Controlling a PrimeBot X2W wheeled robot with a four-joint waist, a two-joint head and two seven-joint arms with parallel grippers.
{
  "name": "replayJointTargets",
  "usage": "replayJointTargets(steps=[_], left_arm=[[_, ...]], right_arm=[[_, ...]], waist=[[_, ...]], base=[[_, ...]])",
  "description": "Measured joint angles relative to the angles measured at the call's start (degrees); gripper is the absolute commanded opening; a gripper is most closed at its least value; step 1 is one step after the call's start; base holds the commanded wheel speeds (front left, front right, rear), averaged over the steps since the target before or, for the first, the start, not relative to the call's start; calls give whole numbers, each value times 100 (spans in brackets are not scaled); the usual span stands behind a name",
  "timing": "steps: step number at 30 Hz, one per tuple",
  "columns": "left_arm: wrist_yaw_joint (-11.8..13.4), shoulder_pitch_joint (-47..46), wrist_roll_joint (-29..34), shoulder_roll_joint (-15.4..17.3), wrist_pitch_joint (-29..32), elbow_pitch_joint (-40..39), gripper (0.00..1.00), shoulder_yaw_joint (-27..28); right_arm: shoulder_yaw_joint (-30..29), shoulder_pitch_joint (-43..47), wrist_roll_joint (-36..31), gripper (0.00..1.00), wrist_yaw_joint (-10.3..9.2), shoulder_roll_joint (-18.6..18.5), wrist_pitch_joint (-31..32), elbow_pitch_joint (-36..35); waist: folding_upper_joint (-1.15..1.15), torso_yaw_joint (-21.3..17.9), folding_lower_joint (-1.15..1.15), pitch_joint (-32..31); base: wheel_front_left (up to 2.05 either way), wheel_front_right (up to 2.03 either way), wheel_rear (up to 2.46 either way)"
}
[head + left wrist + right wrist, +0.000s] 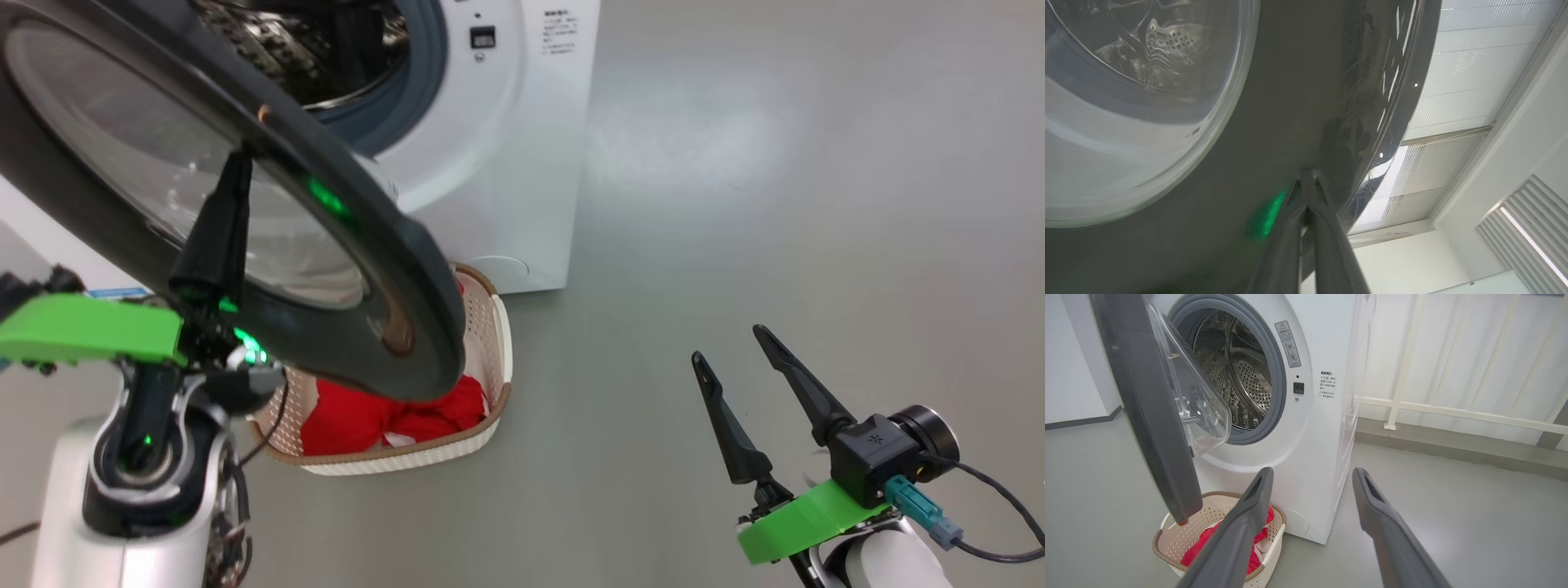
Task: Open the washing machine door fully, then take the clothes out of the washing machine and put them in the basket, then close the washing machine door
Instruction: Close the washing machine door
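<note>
Left gripper has its two long dark fingers pinched together with nothing between them. Their tips rest on the outer face of the large round washing machine door, at the inner edge of its glossy black rim beside the clear glass window. The door stands about half open, swung out over the small cream-white perforated basket, which sits on the grey floor just in front of the white front-loading washing machine. Crumpled red clothes lie in the basket. The perforated steel drum looks empty in the part I can see. The right gripper hangs well off to the right over bare floor, fingers spread wide and holding nothing.

By my reading the unloading is done and the last step, closing the door, is in hand. The next move calls for a steady push from the closed left fingertips, following the door's arc towards the grey rubber ring until the latch catches, without slipping off the slick rim.
</note>
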Motion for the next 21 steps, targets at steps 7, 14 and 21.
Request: replayJointTargets(steps=[7, 14, 21], left_arm=[[-376, -642, 3, -12, -269, 467, 0, -81], [-648, -1293, 71, 3, -385, 1180, 0, -52], [-850, -2024, 147, 8, -385, 1845, 0, -88]], right_arm=[[105, -71, 0, 100, 0, -11, 0, -64], [94, -232, 0, 100, 0, -10, 0, -142], [97, -306, -1, 100, 0, -9, 0, -157]], waist=[[0, -211, 0, 265], [0, -414, 0, 539], [0, -518, 0, 793]], base=[[0, 0, 0], [0, 0, 0], [0, 0, 0]])
